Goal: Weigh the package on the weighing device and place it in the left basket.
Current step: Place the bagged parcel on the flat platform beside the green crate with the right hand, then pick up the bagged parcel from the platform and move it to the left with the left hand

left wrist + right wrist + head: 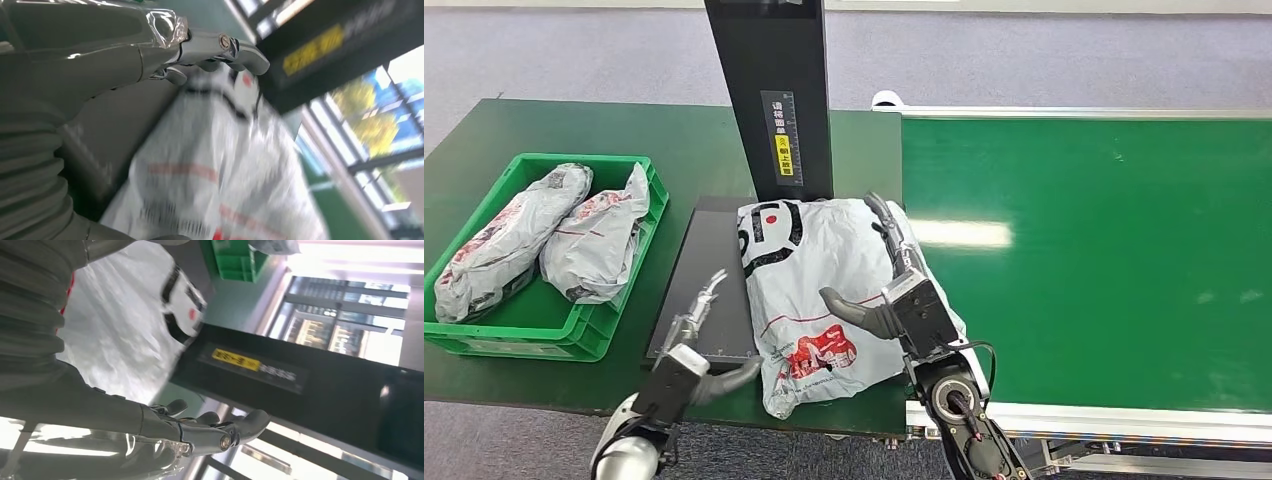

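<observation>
White plastic package [824,290] lies on the weighing device [714,285] for its reading, the left hand [696,330] and right hand [894,275] flanking it, fingers spread, grasping nothing.

A grey floor [1044,70] spans the upper frame. A dark green table [574,130] occupies the left; a green conveyor belt [1104,240] (bright light reflection near its left end) fills the right, edged by silver rails [1084,113].
</observation>
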You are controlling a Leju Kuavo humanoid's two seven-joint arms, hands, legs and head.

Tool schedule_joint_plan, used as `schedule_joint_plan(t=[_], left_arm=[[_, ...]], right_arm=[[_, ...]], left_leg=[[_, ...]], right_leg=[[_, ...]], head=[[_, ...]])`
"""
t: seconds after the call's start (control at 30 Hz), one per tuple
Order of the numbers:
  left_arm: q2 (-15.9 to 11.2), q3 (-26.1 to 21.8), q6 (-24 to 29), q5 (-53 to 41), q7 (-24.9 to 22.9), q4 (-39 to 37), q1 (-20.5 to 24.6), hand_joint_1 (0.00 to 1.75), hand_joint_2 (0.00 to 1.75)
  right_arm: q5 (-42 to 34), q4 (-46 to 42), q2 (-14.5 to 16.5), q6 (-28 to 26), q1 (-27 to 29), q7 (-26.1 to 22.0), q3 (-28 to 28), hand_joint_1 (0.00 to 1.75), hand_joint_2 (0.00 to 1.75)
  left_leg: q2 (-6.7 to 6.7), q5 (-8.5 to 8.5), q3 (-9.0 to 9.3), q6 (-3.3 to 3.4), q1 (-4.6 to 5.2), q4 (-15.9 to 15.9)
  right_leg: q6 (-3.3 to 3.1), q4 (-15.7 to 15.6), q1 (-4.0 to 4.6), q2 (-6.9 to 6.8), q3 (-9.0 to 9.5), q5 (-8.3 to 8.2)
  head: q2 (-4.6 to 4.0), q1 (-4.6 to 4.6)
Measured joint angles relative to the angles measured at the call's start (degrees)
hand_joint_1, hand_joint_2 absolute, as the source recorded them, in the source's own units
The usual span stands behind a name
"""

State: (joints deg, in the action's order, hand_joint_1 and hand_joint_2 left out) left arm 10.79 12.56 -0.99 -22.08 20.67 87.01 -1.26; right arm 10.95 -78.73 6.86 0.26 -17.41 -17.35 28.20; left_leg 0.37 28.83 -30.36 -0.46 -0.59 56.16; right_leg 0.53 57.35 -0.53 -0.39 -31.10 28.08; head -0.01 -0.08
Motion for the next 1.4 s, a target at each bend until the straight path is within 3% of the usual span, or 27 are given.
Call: schedule_joint_plan(t=[0.43,0.47,0.5,0.57,0.6,0.63,0.87,1.1,1.2,1.33,1.4], left_arm=[[4.17,9.29,6.16,-10.64,-1.29,-26.56,11.85,0.0,1.75],[4.51,9.97,6.97,-11.95,-1.44,-28.69,12.94,0.11,1.75],[4.86,10.64,7.66,-13.1,-1.56,-30.73,13.99,0.33,1.75],[5.5,12.05,8.96,-15.24,-1.75,-34.63,15.97,1.15,1.75],[5.71,12.72,9.57,-16.13,-1.82,-36.29,16.82,1.47,1.75],[5.87,13.4,10.33,-17.06,-1.9,-37.91,17.66,1.69,1.75],[6.95,16.61,16.22,-21.81,-2.78,-47.03,23.17,1.75,1.75],[7.5,16.85,19.44,-20.75,-1.87,-50.31,25.35,1.75,1.75],[7.34,14.33,12.68,-9.63,2.97,-49.4,24.9,1.75,1.75],[5.94,8.91,-8.53,10.21,6.12,-41.99,21.8,1.75,1.75],[4.72,7.2,-11.06,14.15,6.6,-35.66,19.42,1.75,1.75]], right_arm=[[1.02,-11.68,-0.2,-1.88,1.4,-1.41,-5.24,0.0,1.75],[0.95,-12.03,-0.13,-1.89,1.61,-1.69,-5.73,0.0,1.75],[0.89,-12.31,-0.03,-1.85,1.82,-1.93,-6.17,0.0,1.75],[0.8,-12.73,0.2,-1.7,2.25,-2.34,-6.95,0.0,1.75],[0.76,-12.88,0.33,-1.59,2.46,-2.45,-7.26,0.0,1.75],[0.73,-13.01,0.48,-1.46,2.65,-2.52,-7.57,0.0,1.75],[0.73,-13.48,1.5,-0.95,3.21,-2.54,-9.66,0.0,1.75],[0.82,-14.0,1.75,-0.91,4.02,-2.56,-11.17,0.0,1.75],[0.9,-14.03,1.74,-0.92,4.55,-2.81,-11.63,0.0,1.75],[0.89,-13.77,1.71,-1.15,4.77,-3.62,-12.05,0.0,1.75],[0.99,-13.7,1.66,-1.7,5.1,-3.75,-12.46,0.0,1.75]], left_leg=[[-0.02,-0.01,0.0,0.01,0.0,0.01],[-0.02,-0.01,0.01,0.01,0.0,0.01],[-0.03,-0.01,0.01,0.01,0.0,0.01],[-0.03,-0.01,0.03,0.01,0.0,0.01],[-0.03,-0.01,0.04,0.01,0.0,0.01],[-0.03,-0.02,0.06,0.01,0.0,0.01],[-0.04,-0.03,0.27,0.02,0.0,0.0],[-0.04,-0.03,0.49,0.03,0.01,0.0],[-0.03,-0.05,0.5,0.04,0.0,-0.01],[-0.02,-0.07,0.42,0.02,-0.02,-0.01],[0.01,-0.08,0.31,0.01,-0.04,-0.01]], right_leg=[[-0.01,0.0,0.0,-0.01,0.02,-0.03],[-0.01,0.0,0.0,-0.01,0.03,-0.03],[-0.01,0.0,0.0,-0.01,0.04,-0.03],[-0.01,0.0,0.0,-0.01,0.07,-0.03],[-0.01,0.0,0.0,-0.01,0.08,-0.03],[-0.01,0.0,0.0,-0.01,0.1,-0.03],[-0.01,0.0,0.0,-0.07,0.36,-0.02],[0.0,-0.01,-0.02,-0.07,0.6,-0.03],[-0.01,0.0,-0.01,-0.06,0.59,-0.04],[-0.02,0.01,0.02,-0.03,0.47,-0.04],[-0.02,0.02,0.03,-0.01,0.34,-0.04]], head=[[0.01,-0.01],[0.0,0.0],[0.0,0.0],[0.0,-0.01],[0.0,-0.01],[0.0,-0.01],[0.0,-0.02],[0.0,0.0],[0.01,-0.01],[0.01,-0.01],[0.01,-0.01]])
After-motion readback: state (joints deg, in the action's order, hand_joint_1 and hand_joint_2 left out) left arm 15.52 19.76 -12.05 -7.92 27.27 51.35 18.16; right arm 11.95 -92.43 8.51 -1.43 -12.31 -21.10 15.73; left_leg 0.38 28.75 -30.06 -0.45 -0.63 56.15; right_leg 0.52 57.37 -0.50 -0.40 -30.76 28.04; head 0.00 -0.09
